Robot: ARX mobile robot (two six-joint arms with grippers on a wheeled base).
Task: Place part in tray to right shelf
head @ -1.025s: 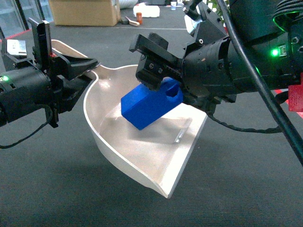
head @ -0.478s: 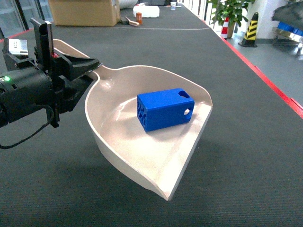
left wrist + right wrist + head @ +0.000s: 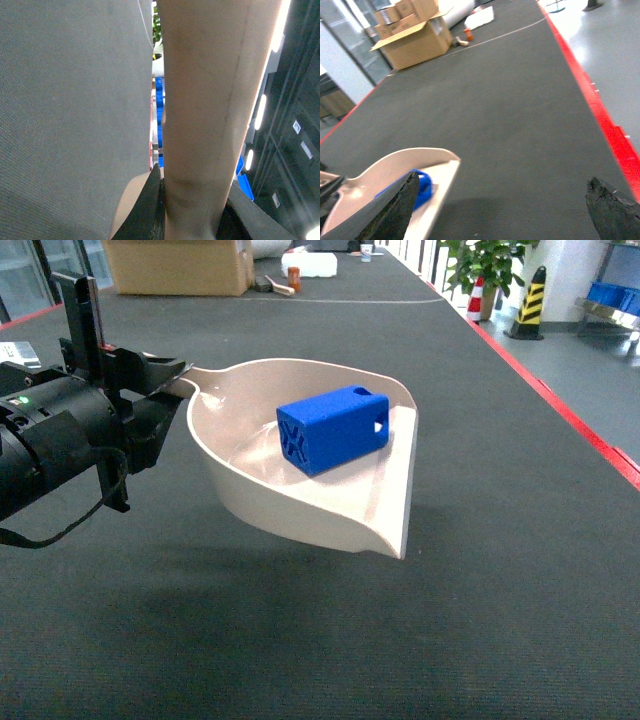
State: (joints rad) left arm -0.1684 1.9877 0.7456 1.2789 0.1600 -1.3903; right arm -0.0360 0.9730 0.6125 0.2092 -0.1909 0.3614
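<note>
The beige tray hangs above the dark floor, held level by its handle stub. My left gripper is shut on that stub. The blue part lies on its side inside the tray, its X-ribbed end facing me. The left wrist view is crossed by the tray's beige handle stub, clamped in my left gripper. My right gripper stands wide open and empty over the floor, right of the tray and part; it is out of the head view. The right shelf, bearing blue crates, shows far right.
A large cardboard box and a white bundle lie far ahead. A red floor stripe runs along the right, with a yellow-black bollard and a potted plant beyond it. Dark carpet lies under the tray.
The right arm let go of the part into the tray and left the head view. The tray has since risen and levelled, and the part has turned its ribbed end towards me.
</note>
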